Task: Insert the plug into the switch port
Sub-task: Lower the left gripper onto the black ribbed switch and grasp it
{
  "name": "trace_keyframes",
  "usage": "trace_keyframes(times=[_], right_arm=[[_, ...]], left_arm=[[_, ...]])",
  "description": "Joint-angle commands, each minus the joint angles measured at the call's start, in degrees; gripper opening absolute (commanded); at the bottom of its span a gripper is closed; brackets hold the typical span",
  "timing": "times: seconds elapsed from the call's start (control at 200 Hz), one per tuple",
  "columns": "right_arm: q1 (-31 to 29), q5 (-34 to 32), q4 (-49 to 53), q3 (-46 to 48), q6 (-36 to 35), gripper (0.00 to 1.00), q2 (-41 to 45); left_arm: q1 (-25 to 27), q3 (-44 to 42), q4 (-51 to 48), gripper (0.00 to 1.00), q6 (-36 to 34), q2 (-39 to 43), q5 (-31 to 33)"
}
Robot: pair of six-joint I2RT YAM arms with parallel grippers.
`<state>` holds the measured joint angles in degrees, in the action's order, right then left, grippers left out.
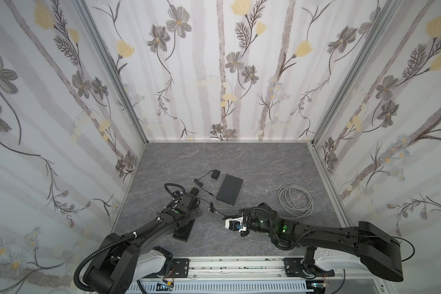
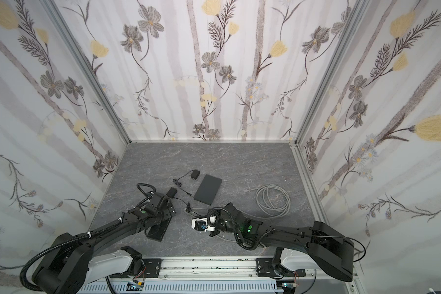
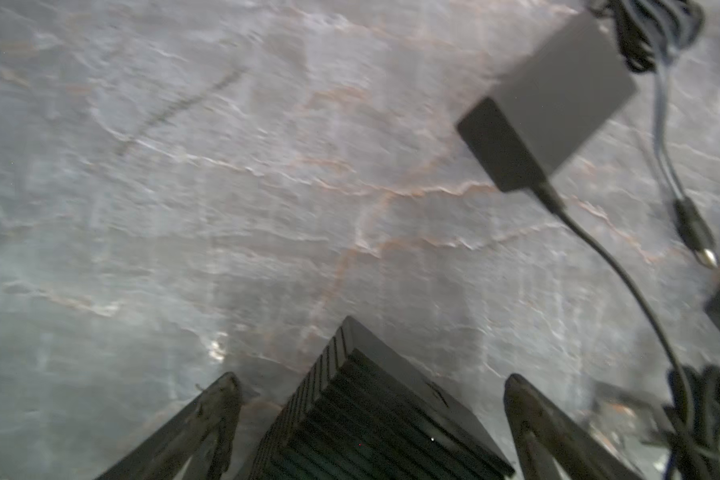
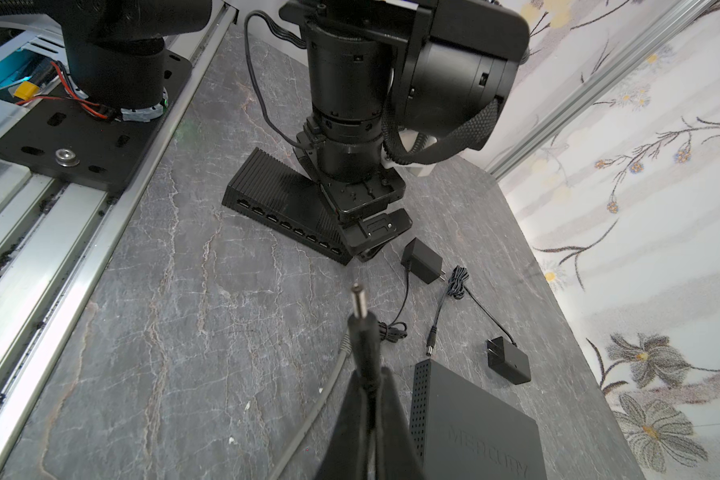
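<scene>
A black ribbed switch (image 4: 275, 195) (image 2: 158, 233) lies near the front rail, its row of ports facing the table's middle; in both top views it lies under the left arm (image 1: 182, 233). My left gripper (image 3: 371, 380) is open and straddles one end of the switch (image 3: 371, 424), its fingers (image 3: 221, 407) standing clear on either side. My right gripper (image 4: 368, 382) is shut on a black barrel plug (image 4: 360, 328). The plug's metal tip points toward the switch's port side, a hand's width short of it. In a top view the right gripper (image 1: 220, 216) sits right of the switch.
A flat black box (image 1: 229, 189) marked MERCURY (image 4: 474, 424) lies beside my right gripper. Two power adapters (image 4: 422, 259) (image 4: 510, 365) with thin cords and a second loose barrel plug (image 4: 432, 345) lie behind. A grey cable coil (image 1: 294, 201) lies to the right; its strand (image 4: 321, 411) passes under my gripper.
</scene>
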<state>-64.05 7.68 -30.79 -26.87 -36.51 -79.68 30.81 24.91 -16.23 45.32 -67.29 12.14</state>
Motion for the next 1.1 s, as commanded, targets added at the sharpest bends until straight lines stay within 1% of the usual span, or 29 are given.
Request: trace_keyframes(times=[0.0,0.145,0.28,0.445,0.55,0.64,0.725,0.814,0.859,0.934,0.979,1.034,1.094], right_arm=[[0.07,0.28,-2.00,-0.20,-0.32,0.04,-0.21],[0.59,-0.47,-2.17,0.13,-0.31,0.04,-0.06],[1.20,-0.75,-2.85,0.57,-0.05,0.04,0.22],[2.16,-1.23,-3.66,1.14,0.38,0.03,0.58],[2.60,-1.93,-4.06,1.42,0.70,0.03,0.84],[3.12,-2.29,-5.04,1.93,1.24,0.03,1.10],[3.58,-2.40,-5.77,2.37,1.72,0.03,1.19],[3.93,-2.90,-6.11,2.56,2.02,0.03,1.23],[4.06,-2.94,-6.23,2.62,2.14,0.03,1.13],[4.20,-3.10,-6.41,2.53,2.31,0.04,0.85],[4.22,-3.19,-6.52,2.49,2.43,0.04,0.68],[4.28,-3.30,-6.57,2.40,2.56,0.04,0.41],[4.28,-3.47,-6.62,2.44,2.65,0.04,0.06]], left_arm=[[4.06,-1.29,3.18,1.00,2.84,0.44,-5.24],[8.21,-3.18,6.88,1.00,0.12,1.88,-9.76],[10.57,-4.49,11.25,1.00,-5.14,1.92,-17.24],[14.06,-3.86,12.55,1.00,-7.88,0.45,-21.41],[16.17,-4.45,14.84,1.00,-8.17,-0.14,-23.65],[17.16,-6.38,19.32,1.00,-6.98,-0.08,-26.17],[17.52,-8.85,22.97,0.95,-5.54,1.55,-28.17],[17.55,-11.13,23.72,0.85,-5.42,6.29,-29.70],[17.54,-12.01,22.99,0.83,-5.75,10.13,-30.10],[17.56,-12.68,17.97,0.82,-5.22,18.47,-27.49],[17.53,-12.86,14.90,0.84,-4.12,23.82,-25.61],[17.61,-12.53,9.97,0.89,-1.06,30.91,-21.82],[17.56,-12.00,5.45,0.88,3.94,37.74,-18.68]])
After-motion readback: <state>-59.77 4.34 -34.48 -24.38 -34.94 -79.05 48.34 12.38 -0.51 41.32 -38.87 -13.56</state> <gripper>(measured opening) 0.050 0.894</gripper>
